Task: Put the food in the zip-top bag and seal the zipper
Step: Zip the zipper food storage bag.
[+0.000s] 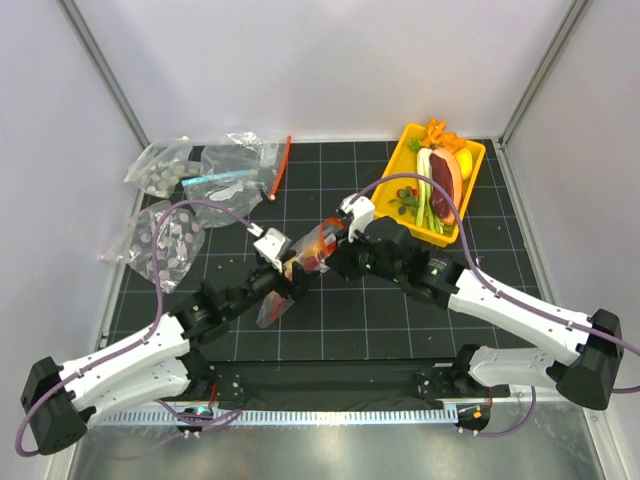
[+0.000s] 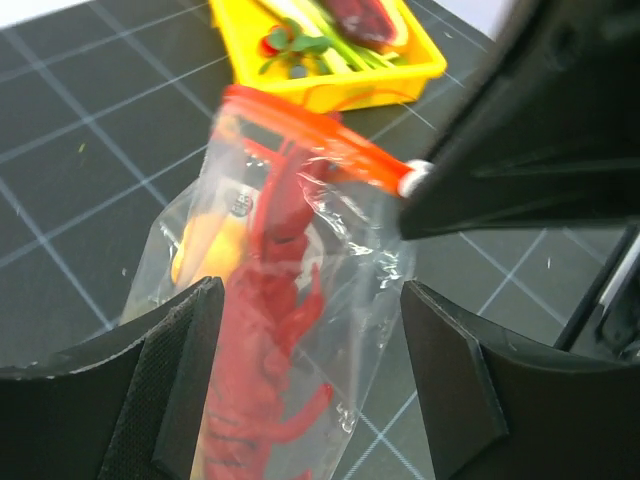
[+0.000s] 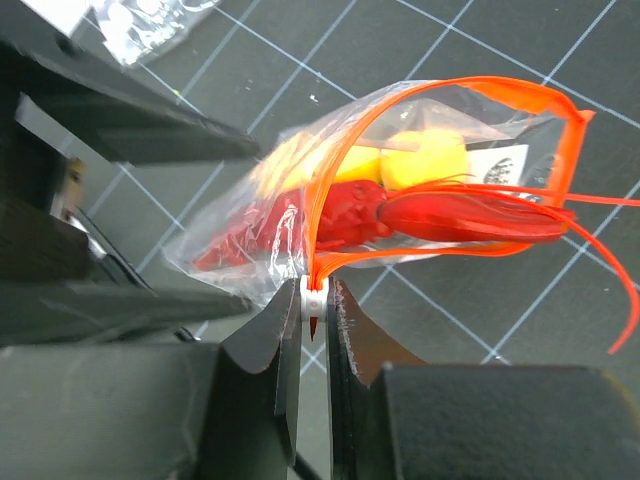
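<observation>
- Two arms meet over the middle of the black table (image 1: 340,325). The clear bag (image 1: 312,250) is between their claws, to the left of the yellow tray (image 1: 397,165) and nearer than it.
- The right claw (image 3: 312,300) is clenched. Its two fingers pinch one end of the orange zipper (image 2: 300,118), where a small white piece sits on the strip.
- From this pinch the zipper runs out as an open loop, so the mouth of the bag is gaping and not sealed.
- The left claw (image 2: 310,290) is released. Its fingers are spread wide on both sides of the lower part of the bag, and a gap shows between the plastic and one finger.
- Inside the bag is the red lobster (image 3: 450,215), with yellow pieces (image 3: 425,160) just beside it.
- Whether the bag rests on the table or hangs above it, the pictures do not tell.
- The yellow tray stands at the far right and holds more toy food, among it a dark red slab (image 1: 445,175) and a long white-green leek (image 1: 428,182).
- At the far left lie bags of grey discs (image 1: 160,240).
</observation>
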Action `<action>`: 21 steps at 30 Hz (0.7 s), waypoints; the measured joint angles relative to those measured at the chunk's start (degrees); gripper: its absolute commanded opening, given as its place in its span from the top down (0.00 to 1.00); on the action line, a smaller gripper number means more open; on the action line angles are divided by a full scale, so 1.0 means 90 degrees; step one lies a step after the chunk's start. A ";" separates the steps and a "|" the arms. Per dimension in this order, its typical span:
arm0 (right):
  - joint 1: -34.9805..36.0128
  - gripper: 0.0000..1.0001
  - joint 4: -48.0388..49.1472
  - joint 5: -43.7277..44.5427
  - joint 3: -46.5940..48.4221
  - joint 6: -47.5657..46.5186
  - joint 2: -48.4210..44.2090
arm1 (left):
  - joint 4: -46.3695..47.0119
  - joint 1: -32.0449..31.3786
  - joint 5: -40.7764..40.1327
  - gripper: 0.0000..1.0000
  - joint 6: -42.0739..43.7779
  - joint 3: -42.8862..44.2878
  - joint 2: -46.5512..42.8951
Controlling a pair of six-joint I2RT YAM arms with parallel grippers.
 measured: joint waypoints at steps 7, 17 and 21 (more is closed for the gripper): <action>0.0000 0.99 -0.0002 -0.0063 0.0000 0.0398 -0.0177 | 0.0175 -0.0418 0.0236 0.31 0.1086 0.0036 0.0143; -0.0005 0.98 0.0034 -0.0374 -0.0002 0.0797 -0.0177 | 0.0187 -0.1030 -0.0160 0.82 0.2310 0.0197 0.0469; -0.0005 0.54 0.0102 -0.0597 -0.0019 0.0894 -0.0177 | 0.0189 -0.1061 -0.0503 1.00 0.2538 0.0333 0.0804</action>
